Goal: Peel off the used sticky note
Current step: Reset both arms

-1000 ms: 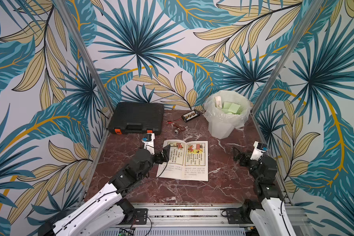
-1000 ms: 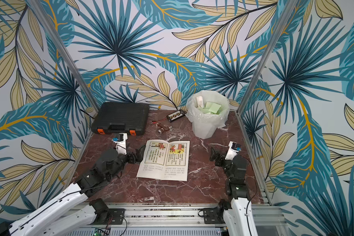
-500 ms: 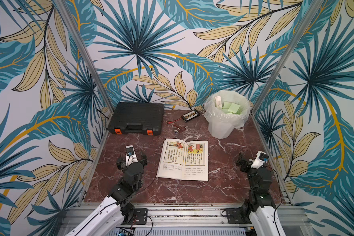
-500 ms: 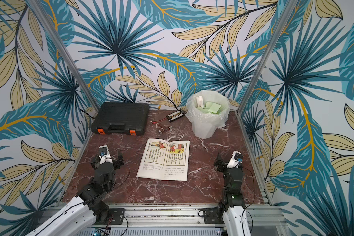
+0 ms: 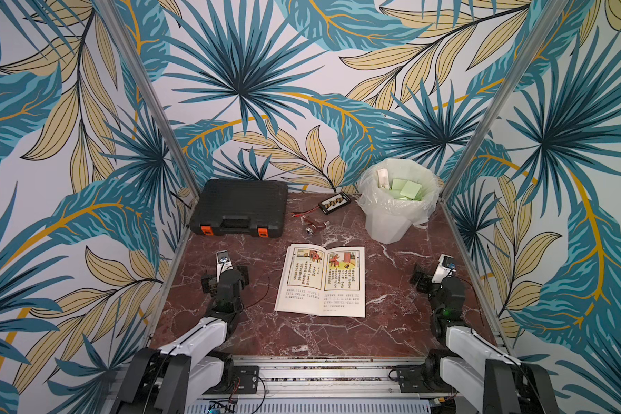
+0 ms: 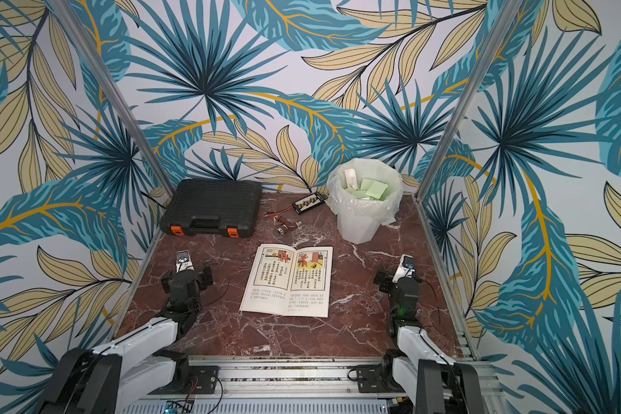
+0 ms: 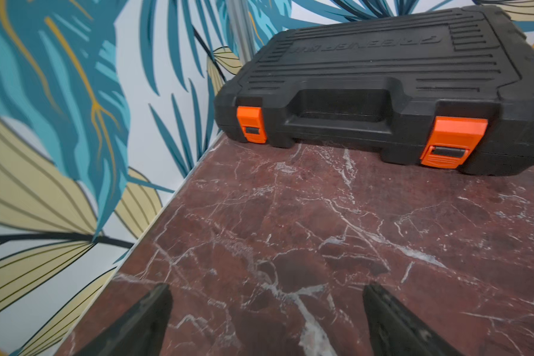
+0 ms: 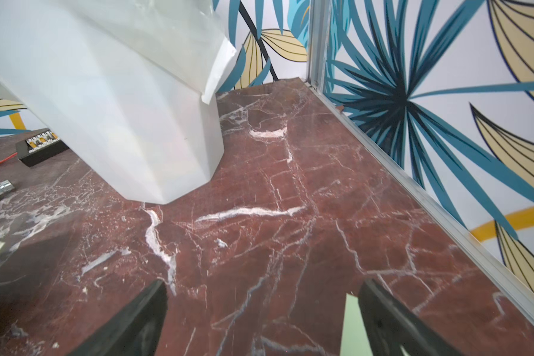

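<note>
Left gripper (image 5: 226, 276) and right gripper (image 5: 435, 277) hover low near opposite side edges of the surface (image 5: 337, 340), jaws spread wide, the left empty, a pale green sticky note clinging to a finger of the right.

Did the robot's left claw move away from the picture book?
Yes. The left gripper was at the open picture book's left edge; now it sits apart, nearer the left wall.

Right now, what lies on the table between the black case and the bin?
A small black board, red wires and a metal cylinder, shown in both top views.
</note>
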You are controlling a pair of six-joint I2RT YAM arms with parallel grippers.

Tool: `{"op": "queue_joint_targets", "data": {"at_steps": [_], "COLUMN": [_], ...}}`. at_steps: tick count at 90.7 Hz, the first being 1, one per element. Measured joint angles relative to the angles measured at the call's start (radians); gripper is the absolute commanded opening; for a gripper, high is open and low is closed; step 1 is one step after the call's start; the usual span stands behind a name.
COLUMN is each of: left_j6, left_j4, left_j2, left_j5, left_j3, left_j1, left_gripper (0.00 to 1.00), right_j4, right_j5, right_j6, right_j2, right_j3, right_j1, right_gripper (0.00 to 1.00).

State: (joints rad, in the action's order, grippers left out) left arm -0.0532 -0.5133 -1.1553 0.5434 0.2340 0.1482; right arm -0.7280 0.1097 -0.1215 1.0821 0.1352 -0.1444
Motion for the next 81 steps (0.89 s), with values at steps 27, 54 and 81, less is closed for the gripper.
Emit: {"op": "queue_joint_targets", "data": {"at_steps": [27, 54, 81], "left_j6": [0.092, 0.101, 0.101], "left_j4": [-0.217, -0.291, -0.306], "left_j2": [-0.266, -0.371, -0.371], "left_j5": [-0.198, -0.275, -0.288], "left_j3": [0.135, 0.140, 0.141], "left_j1": [-0.006, -0.047, -0.047], "left_gripper": [1.00, 1.00, 1.00], "right_j4": [-0.064, 0.074, 0.145], "right_j5": [-0.089, -0.206, -0.254], "right_j6": [0.055, 0.134, 0.150], "right_j2": [0.172, 0.255, 0.305], "right_j3": [0.166, 0.301, 0.357], "right_j1": [0.000, 0.036, 0.054], "right_gripper": [1.00, 1.00, 1.00]}}
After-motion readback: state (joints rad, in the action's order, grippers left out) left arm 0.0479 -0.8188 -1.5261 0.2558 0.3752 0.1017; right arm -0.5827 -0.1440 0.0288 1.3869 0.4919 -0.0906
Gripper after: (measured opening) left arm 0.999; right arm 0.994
